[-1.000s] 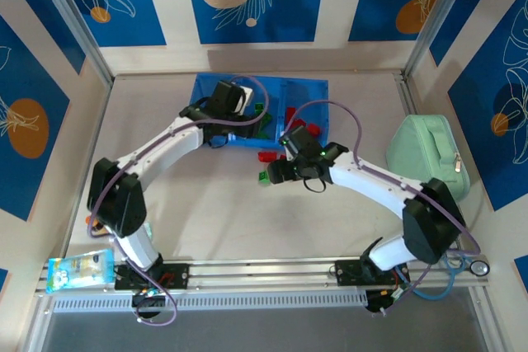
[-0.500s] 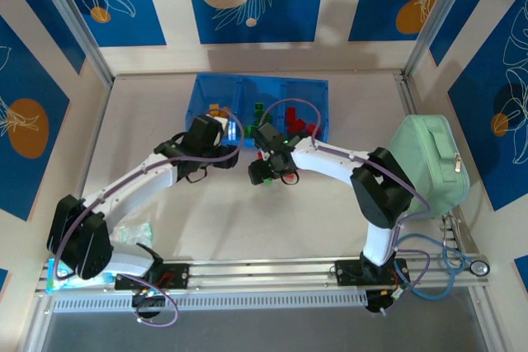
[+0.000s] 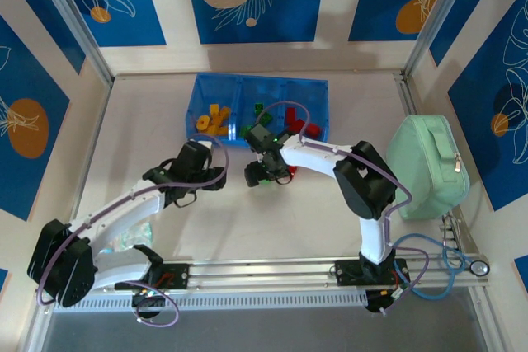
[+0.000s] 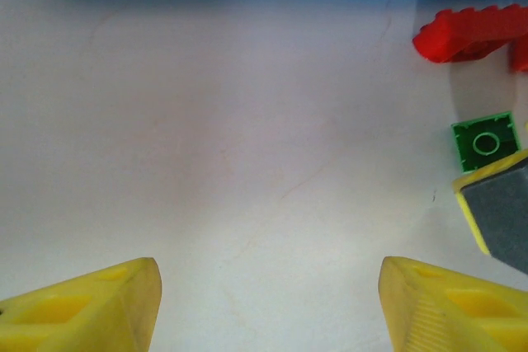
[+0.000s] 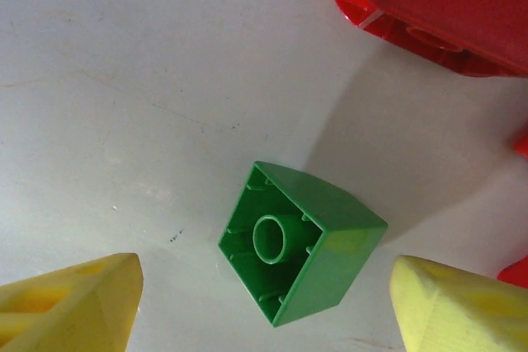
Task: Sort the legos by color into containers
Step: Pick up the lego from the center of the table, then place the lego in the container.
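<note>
The left arm has drawn back across the table (image 3: 148, 121), uncovering the blue tray (image 3: 260, 80), whose 3 compartments hold yellow-orange legos (image 3: 214, 119), green ones and red ones. The left tool (image 4: 268, 286) hangs empty over bare table, jaws apart. The right tool (image 3: 262, 172) has swung in just before the tray, jaws wide on either side of an upturned green lego (image 5: 301, 241) without touching it. A red lego (image 5: 429, 6) lies close by. The green piece looks next to go.
</note>
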You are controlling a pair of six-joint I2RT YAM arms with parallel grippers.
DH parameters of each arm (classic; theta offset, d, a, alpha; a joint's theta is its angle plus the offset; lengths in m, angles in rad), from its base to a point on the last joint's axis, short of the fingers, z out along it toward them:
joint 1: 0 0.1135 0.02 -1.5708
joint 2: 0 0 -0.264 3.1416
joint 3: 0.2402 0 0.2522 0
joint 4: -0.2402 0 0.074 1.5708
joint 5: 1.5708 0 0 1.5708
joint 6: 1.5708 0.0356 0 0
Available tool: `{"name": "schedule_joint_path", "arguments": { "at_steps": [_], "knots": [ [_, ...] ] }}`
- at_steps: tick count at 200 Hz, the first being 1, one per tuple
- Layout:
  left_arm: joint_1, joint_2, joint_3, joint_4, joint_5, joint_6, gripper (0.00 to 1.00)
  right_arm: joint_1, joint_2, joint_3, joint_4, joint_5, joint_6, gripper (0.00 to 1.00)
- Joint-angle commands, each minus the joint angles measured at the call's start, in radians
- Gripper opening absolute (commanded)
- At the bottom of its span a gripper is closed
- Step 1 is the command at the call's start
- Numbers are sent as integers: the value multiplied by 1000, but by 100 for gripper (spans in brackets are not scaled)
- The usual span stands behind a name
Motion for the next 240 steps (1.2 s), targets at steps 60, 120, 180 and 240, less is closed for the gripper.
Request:
{"name": "schedule_joint_path", "arguments": {
  "at_steps": [60,120,180,240],
  "knots": [
    [8,-68,-99,21,-12,-59,70,7,92,86,-44,-39,31,75],
    [9,-58,-94,27,-11,-58,70,15,84,85,-58,-13,41,40],
    [5,-118,-124,85,39,-51,69,-1,26,226,-121,33,-16,33],
    [5,-238,-177,70,33,-79,69,-84,141,568,-222,45,-109,33]
  ]
}}
